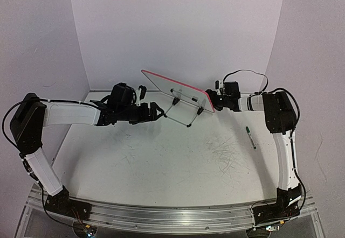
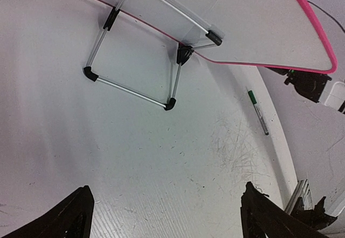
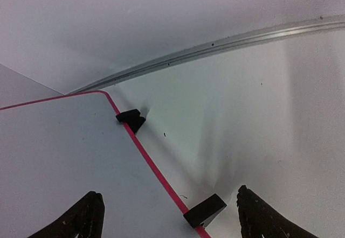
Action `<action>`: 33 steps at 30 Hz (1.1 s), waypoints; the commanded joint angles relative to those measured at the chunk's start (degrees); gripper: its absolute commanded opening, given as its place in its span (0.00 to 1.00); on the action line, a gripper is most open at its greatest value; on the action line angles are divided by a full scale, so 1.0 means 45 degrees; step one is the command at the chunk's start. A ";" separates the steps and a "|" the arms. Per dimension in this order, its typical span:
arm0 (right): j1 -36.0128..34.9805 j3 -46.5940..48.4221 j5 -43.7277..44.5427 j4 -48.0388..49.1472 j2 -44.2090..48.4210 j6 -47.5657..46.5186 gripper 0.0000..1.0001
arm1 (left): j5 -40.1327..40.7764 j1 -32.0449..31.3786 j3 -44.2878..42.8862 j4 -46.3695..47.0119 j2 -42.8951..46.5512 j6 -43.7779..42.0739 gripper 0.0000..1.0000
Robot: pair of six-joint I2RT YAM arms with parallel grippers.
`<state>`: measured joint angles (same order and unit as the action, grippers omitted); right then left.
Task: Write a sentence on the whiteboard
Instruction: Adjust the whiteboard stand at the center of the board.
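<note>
Top external view lets us begin at the left edge of the worktop (image 1: 161,162), where the left arm (image 1: 70,113) rises from its base at the near left corner and reaches toward the middle. The left gripper (image 1: 152,106) hangs above the worktop just beside the left end of the whiteboard (image 1: 172,87), apart from it. In the left wrist view its two dark fingers (image 2: 73,219) stand wide apart at the bottom of the picture with only bare worktop between them, so we call this gripper released and holding nothing. The whiteboard stands near the far edge of the worktop, about midway along it, tilted back on its thin wire stand (image 1: 180,111). Its pink-red frame (image 2: 315,30) runs around the rounded corner. From the left wrist we see the back of the board and the feet of the stand resting on the worktop. At the right end of the board is the right gripper (image 1: 215,95). In the right wrist view its fingers (image 3: 86,219) are spread wide, and the corner of the board with two black clips (image 3: 131,118) lies between them, but no finger touches it; this gripper is released too. A marker (image 1: 250,137) with a green cap lies flat near the right edge of the worktop, well apart from the board, next to the right arm (image 1: 285,152).
</note>
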<state>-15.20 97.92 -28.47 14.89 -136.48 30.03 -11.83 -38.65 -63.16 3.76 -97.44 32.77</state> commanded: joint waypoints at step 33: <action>-0.3081 -0.7166 0.0351 0.2492 0.4292 0.3857 0.79 | 0.1968 0.0540 -0.1920 -0.2461 0.3341 -0.0208 0.99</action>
<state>-24.05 70.27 -28.66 23.98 -122.43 43.59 -2.84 -36.42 -68.24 -6.71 -84.75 32.91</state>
